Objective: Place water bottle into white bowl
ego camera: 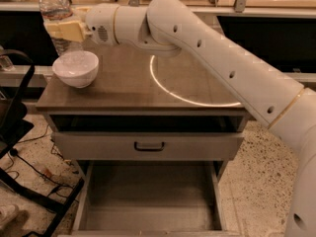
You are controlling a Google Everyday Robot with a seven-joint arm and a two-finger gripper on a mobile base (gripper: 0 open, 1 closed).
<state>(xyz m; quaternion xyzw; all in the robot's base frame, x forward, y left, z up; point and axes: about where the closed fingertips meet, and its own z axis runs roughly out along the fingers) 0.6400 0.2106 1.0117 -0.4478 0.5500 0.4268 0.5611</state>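
My gripper (63, 30) reaches in from the right at the table's far left and is shut on the water bottle (57, 10). The bottle is clear and ribbed with a white cap, held upright by its middle. It hangs just behind and above the white bowl (76, 68), and its bottom is seen over the bowl's far rim. The bowl stands on the brown table top (123, 90) near the left edge. The tan fingers (69, 32) cover the bottle's middle band.
A bright ring of light (182, 85) lies on the table top to the right of the bowl. Under the top is a shut drawer (148, 145) and below it an open drawer (148, 201). A black frame (15, 117) and cables stand to the left.
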